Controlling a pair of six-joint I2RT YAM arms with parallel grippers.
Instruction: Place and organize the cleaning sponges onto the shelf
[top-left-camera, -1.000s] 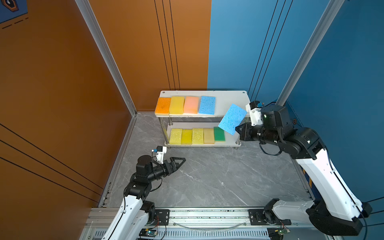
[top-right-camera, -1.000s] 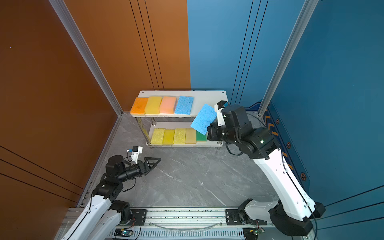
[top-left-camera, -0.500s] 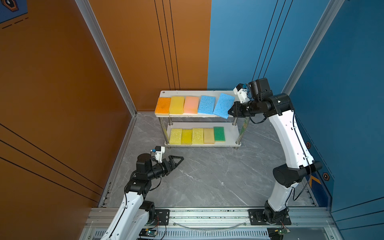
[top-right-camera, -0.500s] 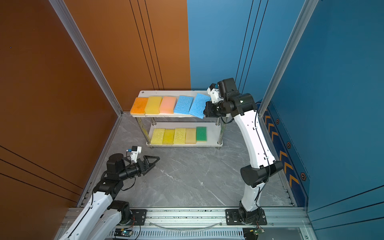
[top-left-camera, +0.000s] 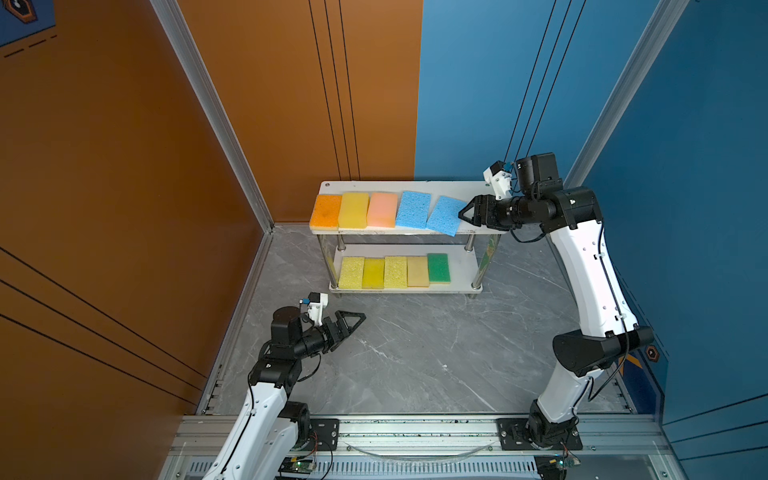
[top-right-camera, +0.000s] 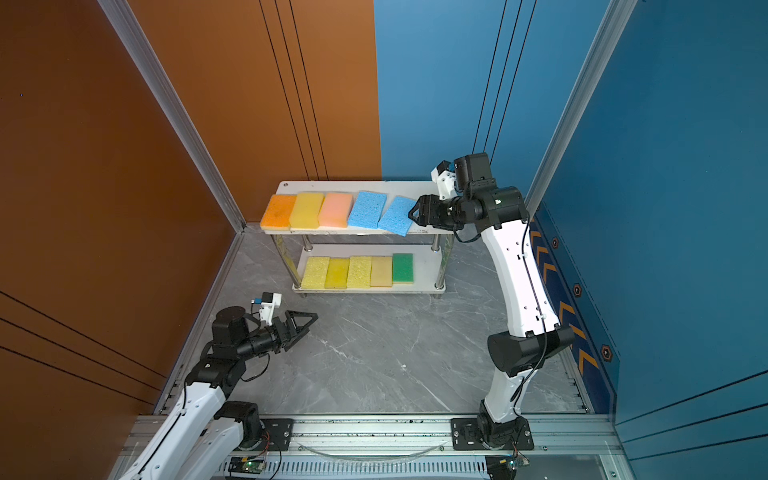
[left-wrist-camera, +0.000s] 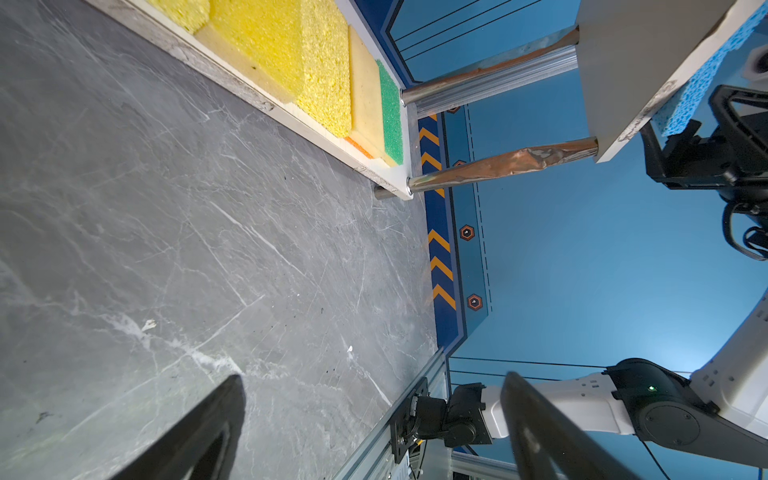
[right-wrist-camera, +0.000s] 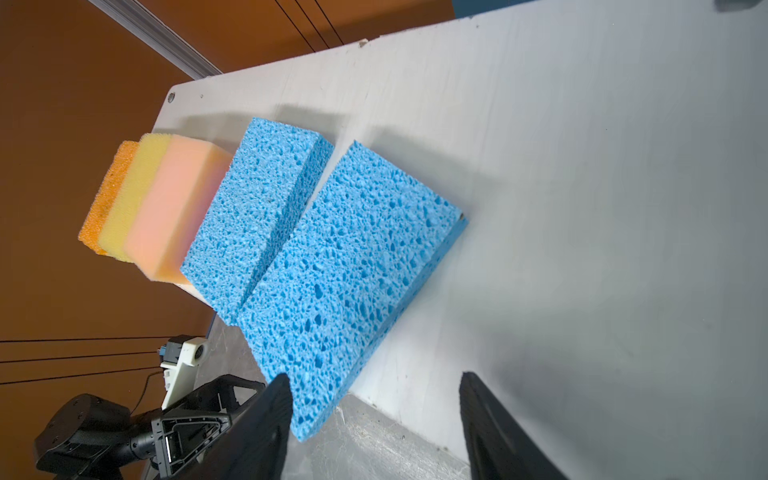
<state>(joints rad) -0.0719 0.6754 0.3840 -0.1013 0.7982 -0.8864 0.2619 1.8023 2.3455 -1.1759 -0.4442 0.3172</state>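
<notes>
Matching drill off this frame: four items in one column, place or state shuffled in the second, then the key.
Column 1
1. orange sponge
2. green-faced sponge
3. end blue sponge
4. left gripper

Column 2
A. lower board, right end of the row
B. open, holding nothing, above the floor
C. top board, left end of the row
D. top board, askew, one corner over the front edge

Pairs: 1-C, 2-A, 3-D, 4-B

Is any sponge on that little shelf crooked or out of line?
Yes. The rightmost light blue sponge on the top board of the shelf lies skewed, one corner poking past the front edge. The right claw stands open beside it.
</notes>
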